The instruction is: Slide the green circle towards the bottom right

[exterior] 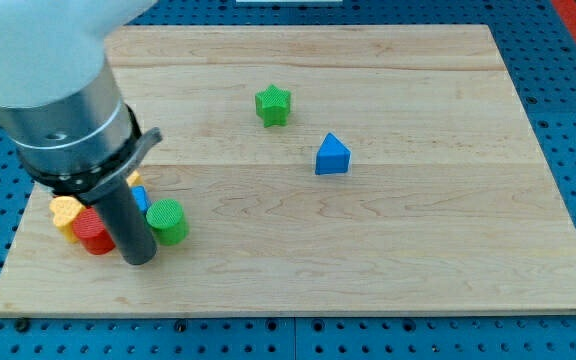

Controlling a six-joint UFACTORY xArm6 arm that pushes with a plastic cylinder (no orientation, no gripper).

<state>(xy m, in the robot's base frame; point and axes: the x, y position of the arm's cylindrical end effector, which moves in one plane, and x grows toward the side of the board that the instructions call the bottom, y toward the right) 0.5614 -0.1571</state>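
The green circle (168,221) is a short green cylinder on the wooden board (388,250), near the view's bottom left. My tip (138,260) is the lower end of the dark rod and rests on the board just left of and slightly below the green circle, touching or almost touching it. The arm's large grey body fills the view's top left and hides part of the board behind it.
A red cylinder (93,233) and a yellow block (65,213) lie just left of my tip. A blue block (139,197) is partly hidden behind the rod. A green star (273,104) and a blue triangle (332,155) sit near the middle.
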